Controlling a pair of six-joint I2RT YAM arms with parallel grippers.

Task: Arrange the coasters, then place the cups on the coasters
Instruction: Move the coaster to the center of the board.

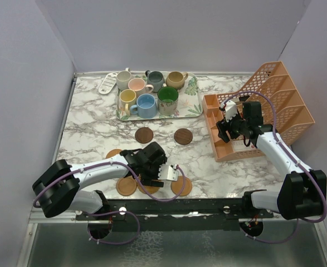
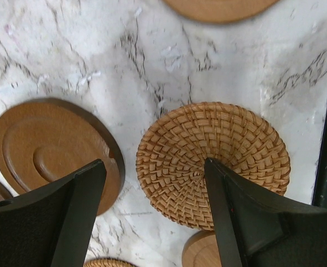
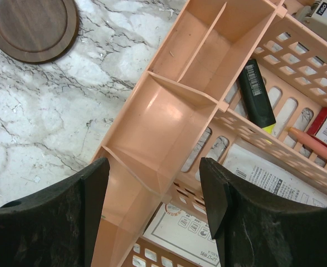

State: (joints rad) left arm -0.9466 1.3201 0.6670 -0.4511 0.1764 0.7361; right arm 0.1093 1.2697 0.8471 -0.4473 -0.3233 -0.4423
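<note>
The white, grey-veined marble table (image 1: 91, 128) carries a leaf-patterned tray (image 1: 192, 103) at 12 o'clock, with a white ridged object (image 1: 108, 83) just beside the tray's left corner at 11 o'clock. An orange mesh rack (image 1: 286, 105) sits at 3 o'clock. 2 dark brown coasters (image 1: 144, 134) (image 1: 183, 136) lie flat near the middle, well apart. At 6 to 7 o'clock, near the front edge, lie tan wooden coasters (image 1: 126, 186) (image 1: 181, 186). There, a woven coaster (image 2: 213, 161) lies just beside a wooden coaster (image 2: 46, 147).
</note>
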